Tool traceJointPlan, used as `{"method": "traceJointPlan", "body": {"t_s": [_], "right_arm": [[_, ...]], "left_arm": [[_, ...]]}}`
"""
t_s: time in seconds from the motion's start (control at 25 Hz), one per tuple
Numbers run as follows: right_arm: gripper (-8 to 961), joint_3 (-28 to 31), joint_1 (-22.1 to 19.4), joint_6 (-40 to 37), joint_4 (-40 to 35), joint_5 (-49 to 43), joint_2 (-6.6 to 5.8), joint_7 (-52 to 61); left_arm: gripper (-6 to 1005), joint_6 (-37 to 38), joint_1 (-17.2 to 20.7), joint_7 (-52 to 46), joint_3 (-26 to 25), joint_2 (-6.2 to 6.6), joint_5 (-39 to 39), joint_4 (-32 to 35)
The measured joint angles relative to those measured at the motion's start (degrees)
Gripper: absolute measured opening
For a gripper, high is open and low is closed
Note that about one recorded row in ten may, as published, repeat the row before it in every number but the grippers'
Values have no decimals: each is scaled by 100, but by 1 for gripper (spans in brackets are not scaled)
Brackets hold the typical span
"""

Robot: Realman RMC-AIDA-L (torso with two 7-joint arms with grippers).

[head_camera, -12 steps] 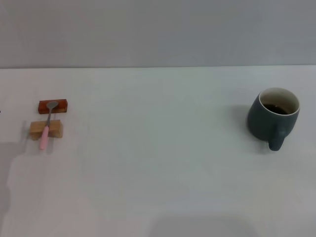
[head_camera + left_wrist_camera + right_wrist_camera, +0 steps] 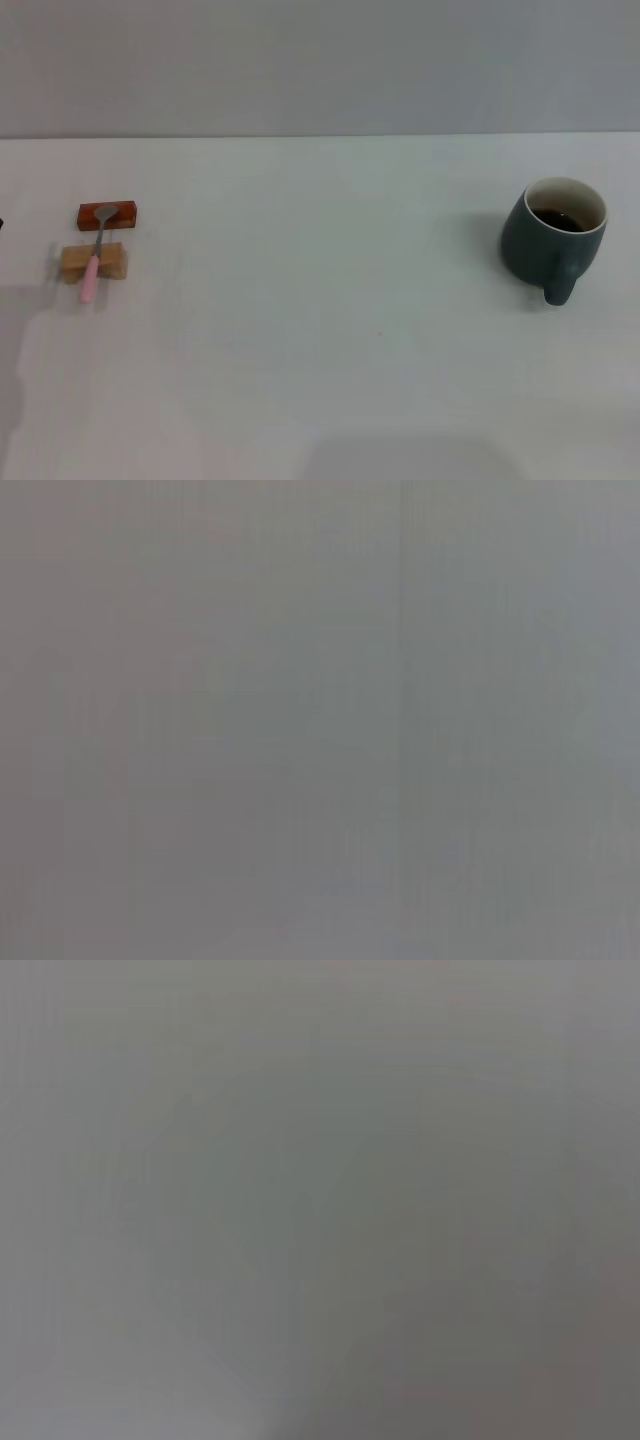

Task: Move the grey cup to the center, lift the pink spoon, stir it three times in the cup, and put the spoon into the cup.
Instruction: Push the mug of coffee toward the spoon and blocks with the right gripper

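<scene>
The spoon (image 2: pixel 94 253) bridges two blocks (image 2: pixel 94 262), raised for pinching; the cup (image 2: pixel 553 240) waits right. Neither arm's jaws show.

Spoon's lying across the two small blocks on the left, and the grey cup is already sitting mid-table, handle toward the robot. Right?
Not quite. The head view shows the grey cup far to the right side of the table, not mid-table. The rest holds: its handle faces the robot, and the pink spoon lies across the red-brown block and the tan wooden block on the left.
</scene>
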Motion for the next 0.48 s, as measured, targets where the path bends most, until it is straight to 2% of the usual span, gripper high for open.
{"method": "traceJointPlan", "body": {"t_s": [0.08,0.2,0.28,0.32,0.48], "right_arm": [[-1,7,345,552,-312,0,-14,2],[-1,2,554,959,-407,0,-30,18],[-1,-31,830,1511,-433,0,-88,14],[-1,-31,830,1511,-433,0,-88,14],[-1,-197,1261,2219,-423,0,-169,2]], "left_arm": [[787,-5,-18,0,0,0,-1,0],[787,-6,-29,0,0,0,1,0],[787,-6,-46,0,0,0,-1,0],[787,-6,-46,0,0,0,-1,0],[786,-8,-91,0,0,0,0,0]]}}
